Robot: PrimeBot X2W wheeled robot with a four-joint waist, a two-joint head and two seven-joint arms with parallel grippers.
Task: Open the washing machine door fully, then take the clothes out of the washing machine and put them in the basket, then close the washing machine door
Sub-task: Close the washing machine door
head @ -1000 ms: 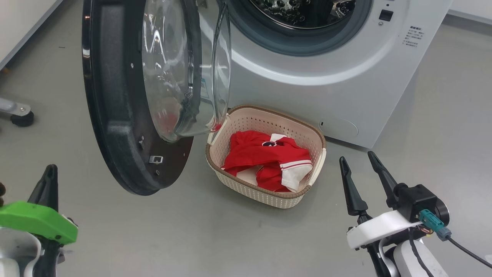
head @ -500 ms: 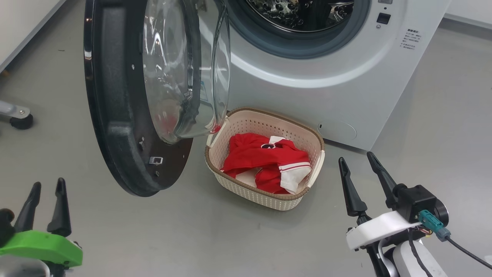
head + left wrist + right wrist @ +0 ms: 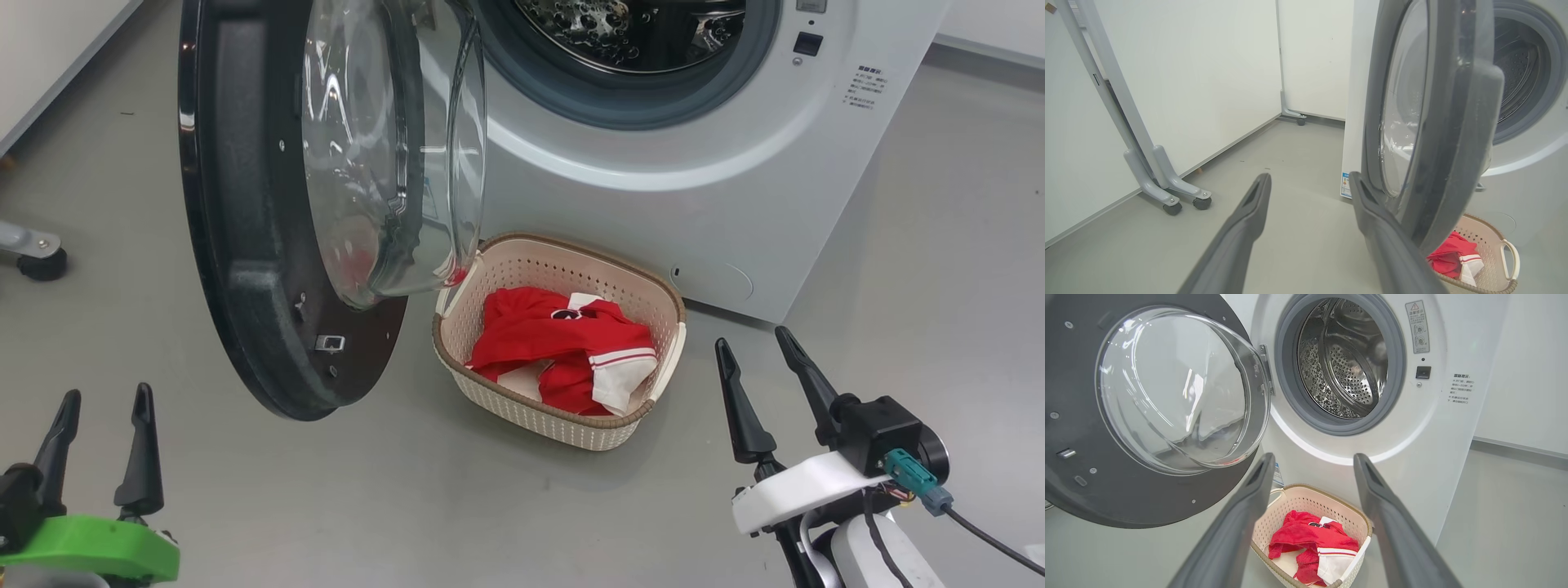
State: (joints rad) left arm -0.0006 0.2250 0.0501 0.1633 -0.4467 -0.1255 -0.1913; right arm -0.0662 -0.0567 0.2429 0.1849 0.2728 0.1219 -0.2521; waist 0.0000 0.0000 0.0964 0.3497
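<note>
Clothes (image 3: 547, 335) are parked in the basket (image 3: 531, 273), so left end effector (image 3: 108, 392) and right end effector (image 3: 751, 337) are spread open, empty.

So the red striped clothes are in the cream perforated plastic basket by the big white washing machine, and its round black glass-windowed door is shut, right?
Not quite: the round black glass-windowed door is swung open, not shut, as the right wrist view shows. The red striped clothes do lie in the cream perforated plastic basket by the big white washing machine.
</note>
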